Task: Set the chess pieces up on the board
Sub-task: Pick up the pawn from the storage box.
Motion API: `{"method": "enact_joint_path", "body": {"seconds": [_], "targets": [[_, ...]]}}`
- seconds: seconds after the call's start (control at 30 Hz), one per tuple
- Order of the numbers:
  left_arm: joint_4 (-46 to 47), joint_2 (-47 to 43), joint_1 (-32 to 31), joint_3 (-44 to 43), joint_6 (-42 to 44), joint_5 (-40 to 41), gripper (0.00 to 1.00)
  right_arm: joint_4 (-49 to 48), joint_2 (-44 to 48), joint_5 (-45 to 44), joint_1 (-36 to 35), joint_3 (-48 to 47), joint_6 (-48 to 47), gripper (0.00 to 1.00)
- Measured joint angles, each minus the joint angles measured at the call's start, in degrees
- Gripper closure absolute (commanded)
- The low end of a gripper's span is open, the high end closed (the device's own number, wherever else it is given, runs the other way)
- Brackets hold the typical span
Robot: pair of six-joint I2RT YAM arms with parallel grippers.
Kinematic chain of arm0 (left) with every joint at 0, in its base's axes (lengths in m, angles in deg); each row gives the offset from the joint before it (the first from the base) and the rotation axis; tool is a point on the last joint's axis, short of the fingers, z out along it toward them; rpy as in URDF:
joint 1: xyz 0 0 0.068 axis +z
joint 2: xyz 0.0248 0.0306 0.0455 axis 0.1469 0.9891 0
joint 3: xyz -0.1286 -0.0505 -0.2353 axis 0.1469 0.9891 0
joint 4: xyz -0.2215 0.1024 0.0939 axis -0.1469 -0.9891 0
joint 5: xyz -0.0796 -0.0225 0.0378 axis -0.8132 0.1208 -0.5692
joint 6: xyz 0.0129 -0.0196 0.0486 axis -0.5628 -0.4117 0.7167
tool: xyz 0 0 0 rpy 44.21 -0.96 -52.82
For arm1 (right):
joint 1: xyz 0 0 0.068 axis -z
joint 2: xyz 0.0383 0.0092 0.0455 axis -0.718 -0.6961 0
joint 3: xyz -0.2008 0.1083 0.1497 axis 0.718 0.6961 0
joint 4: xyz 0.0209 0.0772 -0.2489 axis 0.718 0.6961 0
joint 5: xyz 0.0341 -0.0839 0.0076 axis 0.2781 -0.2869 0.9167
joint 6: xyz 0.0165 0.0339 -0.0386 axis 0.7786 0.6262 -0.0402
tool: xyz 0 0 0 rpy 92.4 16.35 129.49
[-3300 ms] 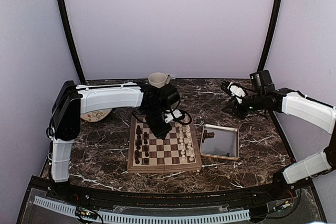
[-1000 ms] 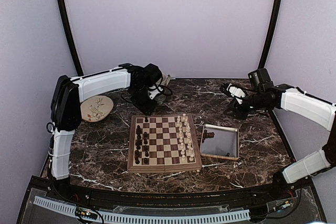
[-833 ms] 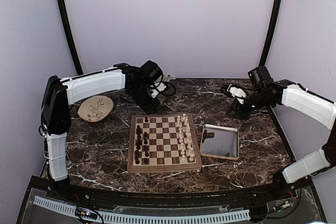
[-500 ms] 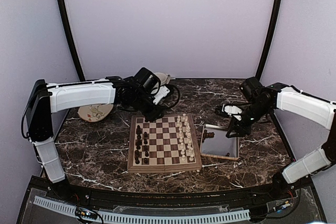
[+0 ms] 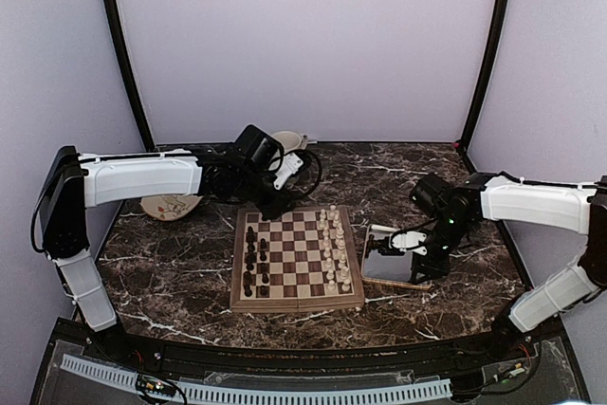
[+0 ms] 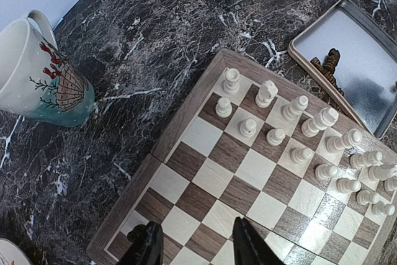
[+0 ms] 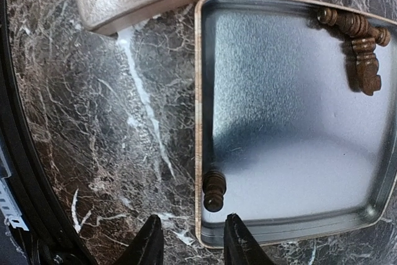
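The right pincer [image 7: 189, 240] has swung in over the tray [image 7: 198, 122], at three o'clock from the board [image 5: 298, 303]. It hangs released and empty above a dark chess piece [image 7: 214, 192], so I think a pick comes next. The left pincer [image 6: 192, 243], also released, hovers at the board's eleven o'clock edge.

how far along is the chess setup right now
Done: white chessmen stand in their rows and many dark pieces stand on the board. In hand: nothing; the left gripper hangs open over the board, the right gripper over the tray edge. Left: stray dark chessmen lying in the tray.
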Motion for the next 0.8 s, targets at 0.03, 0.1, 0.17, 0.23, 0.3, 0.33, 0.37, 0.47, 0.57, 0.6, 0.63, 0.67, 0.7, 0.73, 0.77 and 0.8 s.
{"method": "enact_joint_path", "body": {"seconds": [0.03,0.1,0.17,0.23,0.3,0.33,0.37,0.47,0.57,0.6,0.63,0.67,0.7,0.73,0.77,0.8], "targets": [[0.07,-0.02,0.0,0.0,0.0,-0.02,0.59,-0.22,-0.2,-0.68,-0.11,0.26,0.09,0.67],[0.11,-0.02,0.0,0.0,0.0,-0.02,0.59,-0.68,-0.52,-1.66,-0.15,0.57,0.26,0.68],[0.15,-0.02,0.0,0.0,0.02,-0.02,0.59,-1.22,-0.59,-2.36,-0.17,0.87,0.66,0.68],[0.15,-0.02,-0.02,0.0,0.04,0.0,0.59,-1.68,-0.63,-3.17,-0.22,1.09,1.01,0.69],[0.15,-0.02,-0.11,0.0,0.09,0.0,0.59,-2.27,-0.9,-3.78,-0.24,1.16,1.44,0.7],[0.13,-0.02,-0.17,0.0,0.13,0.0,0.59,-2.58,-1.18,-4.11,-0.24,1.18,1.64,0.71],[0.13,-0.02,-0.24,0.0,0.15,0.0,0.59,-2.93,-1.6,-4.42,-0.26,1.18,1.88,0.71],[0.13,-0.02,-0.39,0.0,0.26,0.11,0.59,-3.87,-2.95,-4.85,-0.26,1.18,2.45,0.72],[0.11,-0.02,-0.61,0.0,0.55,0.48,0.59,-4.66,-4.26,-5.27,-0.28,1.18,2.82,0.76],[0.11,-0.02,-0.63,0.0,0.61,0.59,0.59,-4.9,-4.61,-5.46,-0.28,1.18,2.97,0.78],[0.11,-0.02,-0.66,0.0,0.61,0.66,0.59,-5.14,-4.92,-5.73,-0.28,1.18,3.1,0.79],[0.11,-0.02,-0.66,0.0,0.63,0.68,0.59,-5.33,-5.14,-5.92,-0.28,1.18,3.23,0.81],[0.11,-0.02,-0.72,0.0,0.63,0.68,0.59,-5.44,-5.33,-6.1,-0.28,1.18,3.43,0.83],[0.09,-0.02,-0.74,0.0,0.63,0.72,0.59,-5.55,-5.53,-6.27,-0.28,1.18,3.56,0.85],[0.09,-0.02,-0.76,0.0,0.63,0.72,0.59,-5.55,-5.68,-6.32,-0.28,1.18,3.69,0.86],[0.09,-0.02,-0.79,0.0,0.66,0.76,0.59,-5.57,-5.79,-6.34,-0.28,1.18,3.69,0.87]]}}
